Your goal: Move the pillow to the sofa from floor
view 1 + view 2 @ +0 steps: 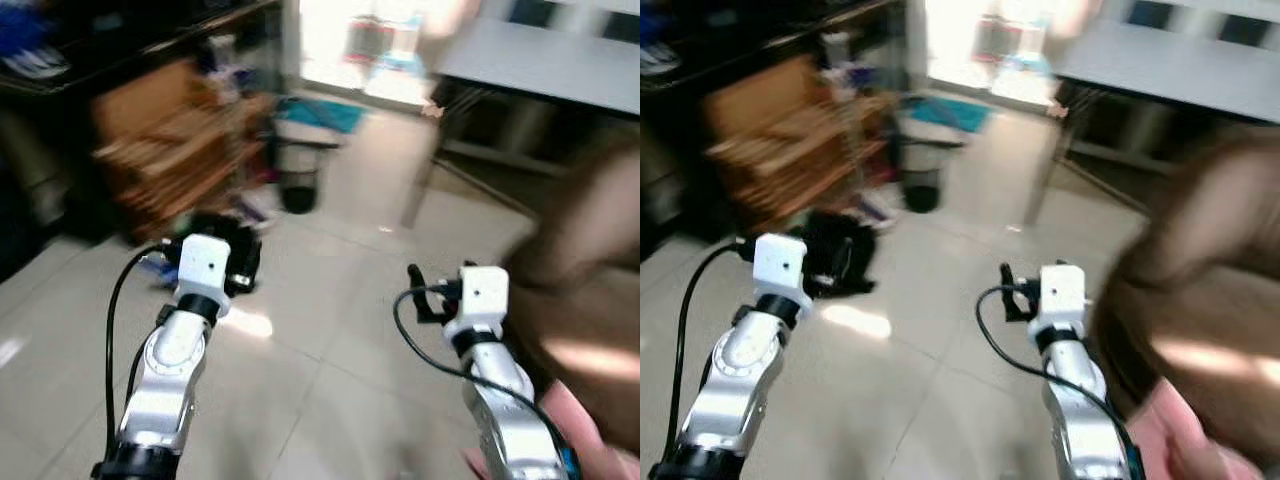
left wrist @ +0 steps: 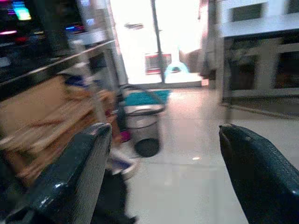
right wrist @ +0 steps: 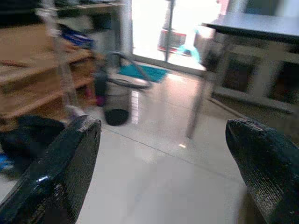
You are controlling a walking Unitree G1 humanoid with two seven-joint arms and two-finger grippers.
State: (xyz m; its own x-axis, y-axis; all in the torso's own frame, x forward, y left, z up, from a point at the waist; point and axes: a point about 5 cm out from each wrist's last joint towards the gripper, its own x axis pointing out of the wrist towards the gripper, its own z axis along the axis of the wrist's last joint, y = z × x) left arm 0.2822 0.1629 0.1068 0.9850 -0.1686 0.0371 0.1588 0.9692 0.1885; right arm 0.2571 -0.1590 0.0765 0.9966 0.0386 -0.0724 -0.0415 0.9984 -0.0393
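Room: I see a pale tiled floor, all blurry because my robot is walking or turning. A bright doorway is far ahead.
Left side: wooden shelves, a round bin and a black bag on the floor.
Right side: a grey table and the brown sofa, close to my right arm.
Left gripper: held up in front, jaws wide apart, holding nothing.
Right gripper: held up too, jaws wide apart, holding nothing.
Why: I think both are ready to grab something big and soft.
Pillow: I cannot be sure of it yet. A pink thing sits at the bottom corner, but I cannot tell what it is.
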